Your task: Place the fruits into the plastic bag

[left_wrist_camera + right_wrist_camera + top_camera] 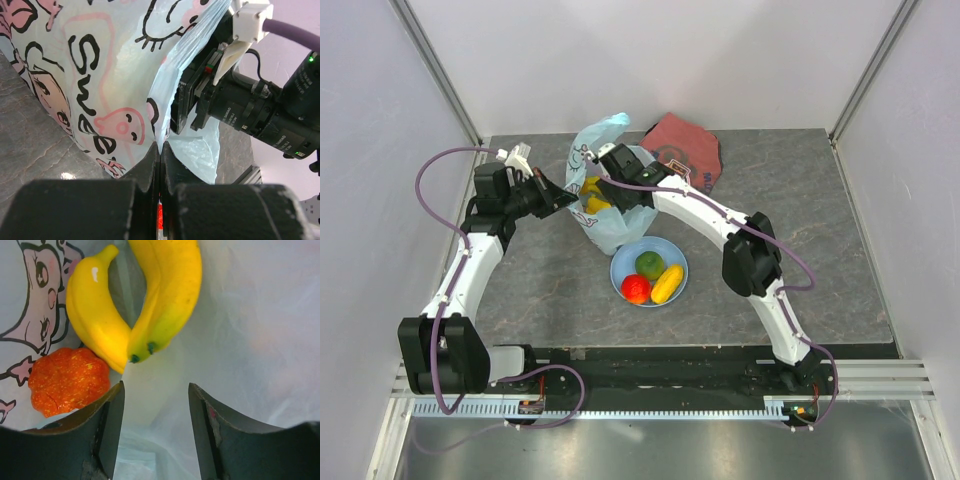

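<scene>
Grey stone-look table (pixel 820 250), pale walls (pixel 670 60); left jaws pinch the plastic bag (pixel 115 75), right jaws parted over bananas (pixel 165 300).

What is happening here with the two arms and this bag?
The robot is packing fruit into a plastic bag. The left gripper is shut on the bag's edge and holds it up. The right gripper is inside the bag with open jaws, above the bananas and an orange fruit that lie in it. A red fruit, a green fruit and a yellow fruit wait on the blue plate.
</scene>
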